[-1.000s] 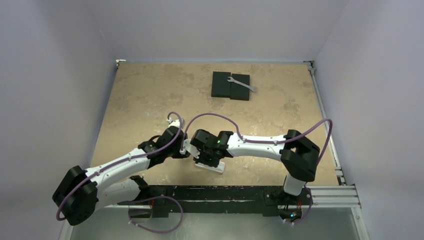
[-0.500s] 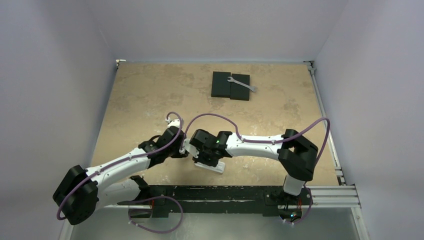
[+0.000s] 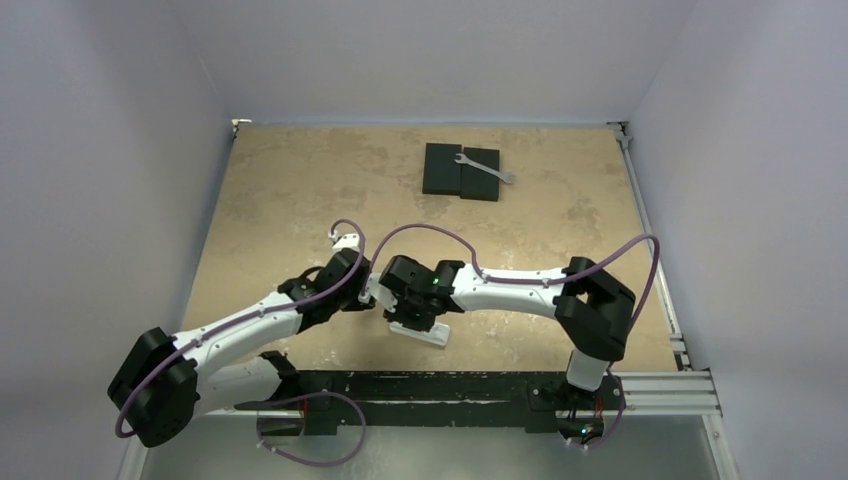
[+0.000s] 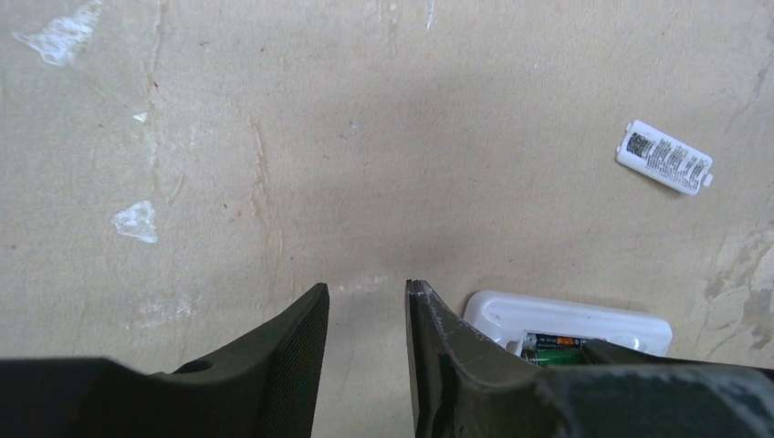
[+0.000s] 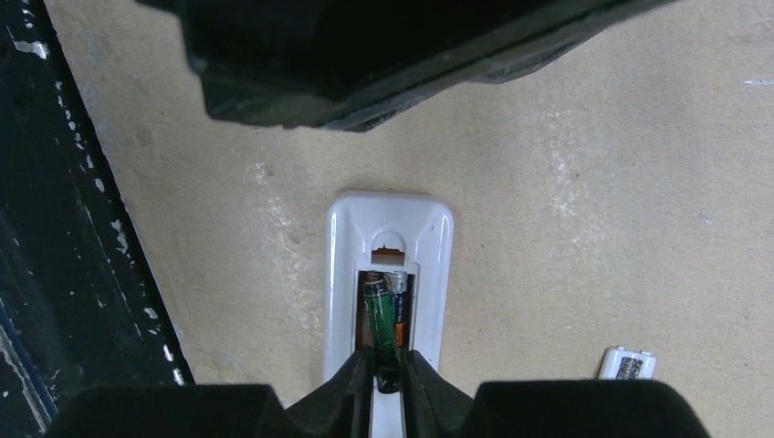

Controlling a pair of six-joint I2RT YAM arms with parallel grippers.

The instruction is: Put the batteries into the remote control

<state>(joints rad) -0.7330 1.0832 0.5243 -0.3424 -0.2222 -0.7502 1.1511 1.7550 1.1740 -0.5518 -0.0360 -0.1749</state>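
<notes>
The white remote control lies back up on the table, its battery recess open. One battery lies in the recess at the right. My right gripper is shut on the near end of a green battery, which slants into the recess beside the first one. In the top view the right gripper sits over the remote. My left gripper is open and empty, just left of the remote, with its fingertips near the table. In the top view it is close beside the right gripper.
The remote's white battery cover lies loose on the table beyond the remote and also shows in the right wrist view. Two black flat blocks with a silver wrench on them lie at the far middle. A black rail runs along the near edge.
Both arms have shifted very slightly toward the far side. The right gripper stays over the remote and the left gripper stays beside it.
</notes>
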